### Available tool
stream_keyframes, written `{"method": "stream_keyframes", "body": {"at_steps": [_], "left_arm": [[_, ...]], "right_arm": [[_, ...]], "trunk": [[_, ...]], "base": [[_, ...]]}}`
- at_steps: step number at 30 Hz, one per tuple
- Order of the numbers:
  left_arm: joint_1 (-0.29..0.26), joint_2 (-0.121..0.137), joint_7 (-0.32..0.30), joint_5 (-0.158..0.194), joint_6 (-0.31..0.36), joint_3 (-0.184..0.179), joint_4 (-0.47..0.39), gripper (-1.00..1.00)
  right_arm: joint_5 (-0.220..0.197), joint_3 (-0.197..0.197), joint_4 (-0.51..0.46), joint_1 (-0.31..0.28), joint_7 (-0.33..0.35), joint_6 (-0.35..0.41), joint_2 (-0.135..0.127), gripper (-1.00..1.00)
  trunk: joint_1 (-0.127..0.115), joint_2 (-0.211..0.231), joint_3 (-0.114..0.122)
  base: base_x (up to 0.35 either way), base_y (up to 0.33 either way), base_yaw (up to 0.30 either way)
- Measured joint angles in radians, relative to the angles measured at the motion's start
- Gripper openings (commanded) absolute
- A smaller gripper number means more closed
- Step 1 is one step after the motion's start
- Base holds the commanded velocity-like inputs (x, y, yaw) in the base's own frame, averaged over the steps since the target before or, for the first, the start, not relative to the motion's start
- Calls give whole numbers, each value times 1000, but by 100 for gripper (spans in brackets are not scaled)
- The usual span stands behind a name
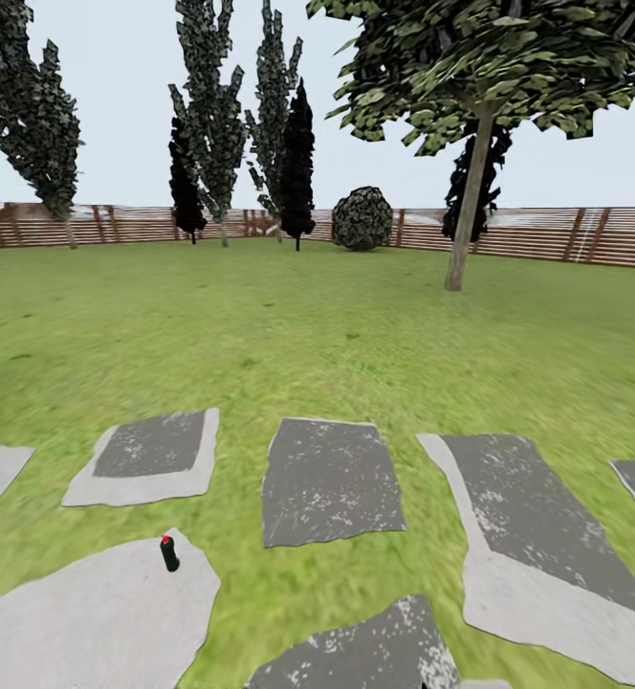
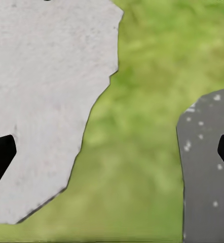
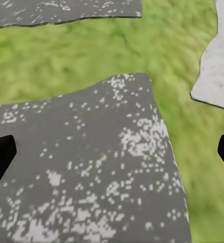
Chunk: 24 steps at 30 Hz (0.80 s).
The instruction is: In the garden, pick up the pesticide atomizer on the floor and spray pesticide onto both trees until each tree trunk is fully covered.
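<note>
Green lawn (image 1: 308, 325) is seen across the head view, ringed at the back by a brown slatted fence (image 1: 547, 234). Grey paving slabs (image 1: 329, 481) are set into the grass in the lower half of the frame. A small dark spray bottle (image 1: 169, 553) with a red top is stood upright on a pale slab (image 1: 88, 622) at lower left. One thick-trunked tree (image 1: 470, 191) is placed at upper right, its trunk (image 1: 468, 225) rising from the grass before the fence. Dark conifers (image 1: 296, 163) and a round bush (image 1: 362, 219) are lined along the fence. In each wrist view, the fingers (image 2: 0, 154) of the left claw (image 2: 112, 157) and the right claw (image 3: 112, 157) are held wide apart above slabs and grass, nothing being gripped.
</note>
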Motion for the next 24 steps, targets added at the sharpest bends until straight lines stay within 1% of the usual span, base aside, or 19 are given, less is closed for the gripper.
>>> {"method": "stream_keyframes", "body": {"at_steps": [9,13,17,24], "left_arm": [[0,0,0,3,-1,0,-2,100],[1,1,0,3,-1,0,-2,100],[0,1,0,3,-1,0,-2,100],[1,1,1,3,0,0,-2,100]], "right_arm": [[0,0,0,0,0,0,0,100],[0,0,0,0,0,0,0,100],[0,0,0,0,0,0,0,100],[0,1,0,0,0,0,0,100]], "trunk": [[0,0,0],[0,0,0],[0,0,0],[-1,0,0]], "base": [[1,-1,277],[78,0,277],[235,0,277],[324,0,277]]}}
